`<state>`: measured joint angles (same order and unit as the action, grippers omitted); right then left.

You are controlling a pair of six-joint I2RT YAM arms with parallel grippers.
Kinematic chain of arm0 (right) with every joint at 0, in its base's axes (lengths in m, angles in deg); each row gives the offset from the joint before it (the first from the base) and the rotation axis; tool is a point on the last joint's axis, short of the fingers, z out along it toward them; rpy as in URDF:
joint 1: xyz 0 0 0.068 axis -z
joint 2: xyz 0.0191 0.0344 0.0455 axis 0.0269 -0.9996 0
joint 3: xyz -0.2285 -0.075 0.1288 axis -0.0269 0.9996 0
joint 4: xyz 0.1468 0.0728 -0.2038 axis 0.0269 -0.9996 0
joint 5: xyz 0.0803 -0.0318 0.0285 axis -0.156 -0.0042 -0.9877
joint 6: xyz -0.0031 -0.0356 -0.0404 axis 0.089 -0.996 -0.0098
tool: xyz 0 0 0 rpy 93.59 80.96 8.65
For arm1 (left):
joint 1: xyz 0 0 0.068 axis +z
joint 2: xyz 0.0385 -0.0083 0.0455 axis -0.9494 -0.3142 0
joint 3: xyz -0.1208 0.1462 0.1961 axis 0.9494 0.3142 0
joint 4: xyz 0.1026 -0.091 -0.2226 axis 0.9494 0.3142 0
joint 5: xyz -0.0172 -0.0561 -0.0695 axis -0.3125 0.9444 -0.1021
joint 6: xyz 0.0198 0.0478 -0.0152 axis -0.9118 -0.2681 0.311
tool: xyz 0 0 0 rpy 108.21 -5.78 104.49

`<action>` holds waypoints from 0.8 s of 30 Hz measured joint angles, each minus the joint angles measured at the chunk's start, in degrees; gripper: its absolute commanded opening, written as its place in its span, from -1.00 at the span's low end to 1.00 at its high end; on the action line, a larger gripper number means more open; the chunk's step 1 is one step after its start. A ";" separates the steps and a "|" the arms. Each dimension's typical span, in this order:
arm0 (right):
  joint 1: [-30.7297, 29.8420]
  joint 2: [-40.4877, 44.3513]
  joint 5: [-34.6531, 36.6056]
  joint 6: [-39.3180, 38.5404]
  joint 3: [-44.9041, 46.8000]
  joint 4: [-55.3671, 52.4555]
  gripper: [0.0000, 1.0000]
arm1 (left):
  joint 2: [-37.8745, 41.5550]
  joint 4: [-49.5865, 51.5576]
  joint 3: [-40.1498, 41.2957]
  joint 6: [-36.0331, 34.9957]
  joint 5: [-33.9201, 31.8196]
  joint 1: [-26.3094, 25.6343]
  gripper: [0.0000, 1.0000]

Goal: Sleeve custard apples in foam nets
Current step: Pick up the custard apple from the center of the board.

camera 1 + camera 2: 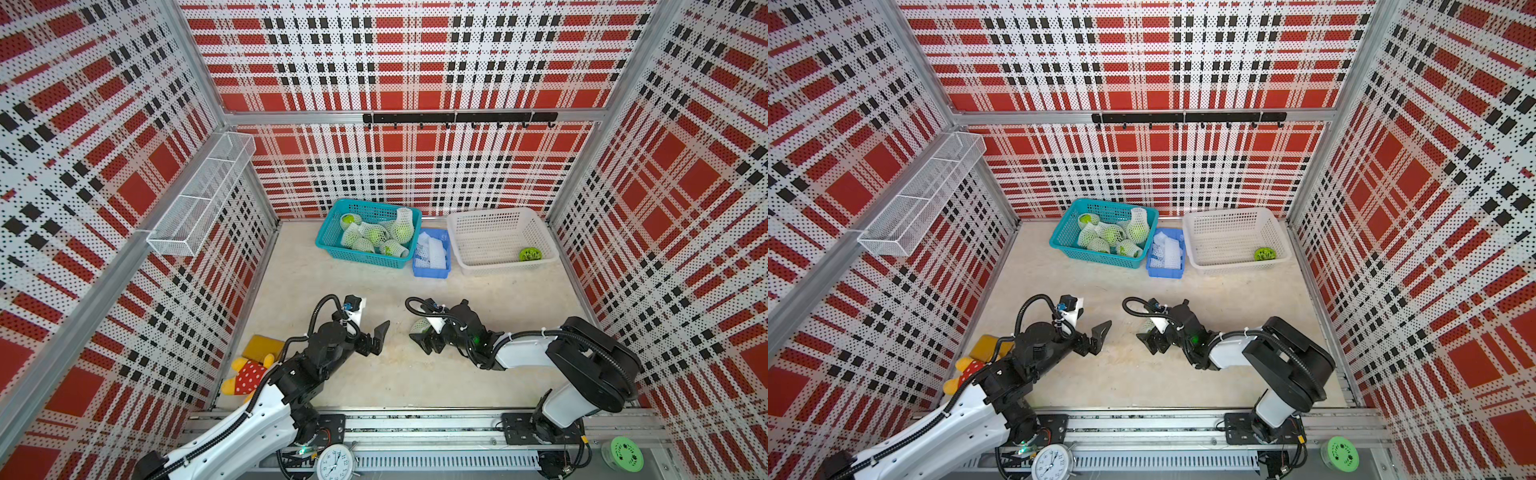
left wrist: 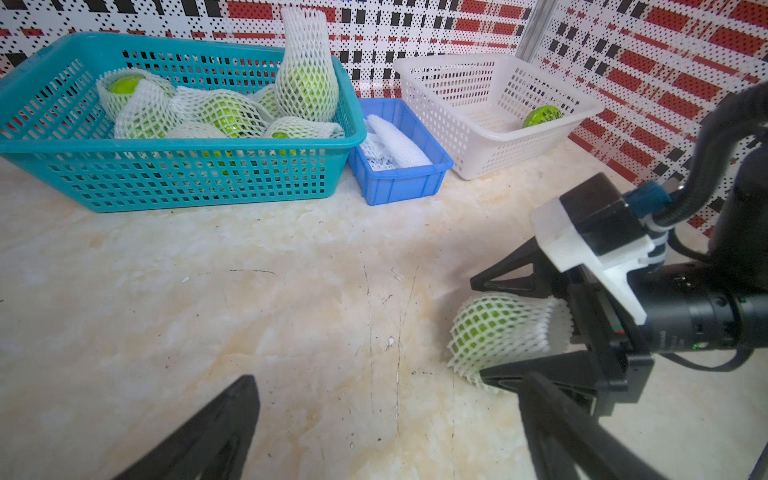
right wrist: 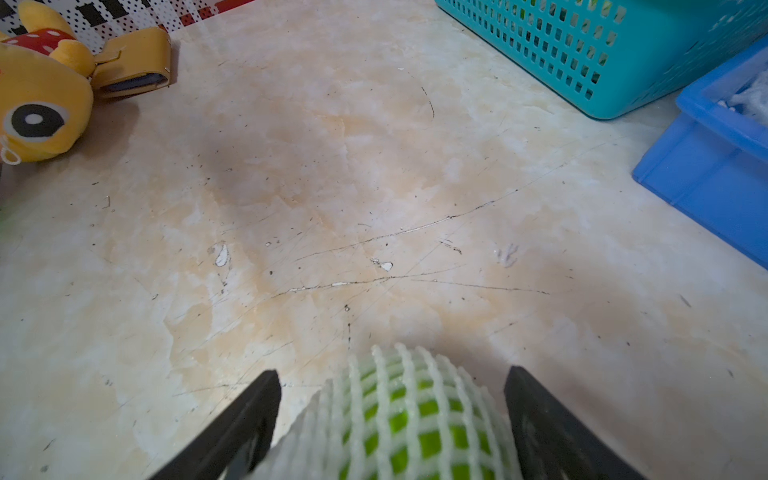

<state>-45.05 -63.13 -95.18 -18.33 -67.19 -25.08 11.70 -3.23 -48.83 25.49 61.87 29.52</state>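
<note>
I am working in what is looking like a robotics test cell, not a home: plaid-printed perforated panels (image 1: 415, 62) on aluminium framing (image 1: 291, 117) are walling in the marbled desk (image 1: 415, 374), and the left arm (image 1: 266, 411) and right arm (image 1: 523, 353) are sitting bolted to a rail (image 1: 415, 424) beside a clock (image 1: 334, 461).

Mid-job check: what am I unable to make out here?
- Right hand grip on the netted apple: contact blurred and cut by the right wrist view's edge; half covered in both top views.
- Apples in teal basket: count unclear, piled together in every view.
- Nets in blue bin: count hidden by its wall, left wrist view; tiny in top views.
- Green item in white basket: too small to identify in any view.
</note>
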 measured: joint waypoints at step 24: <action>-0.39 -10.69 1.57 4.92 3.06 13.79 0.66 | -1.29 -0.37 0.04 0.17 0.68 0.94 0.99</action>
<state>-45.44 -73.82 -93.61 -13.41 -64.13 -11.29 10.41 -3.60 -48.78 25.66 62.55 30.46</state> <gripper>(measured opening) 0.849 0.995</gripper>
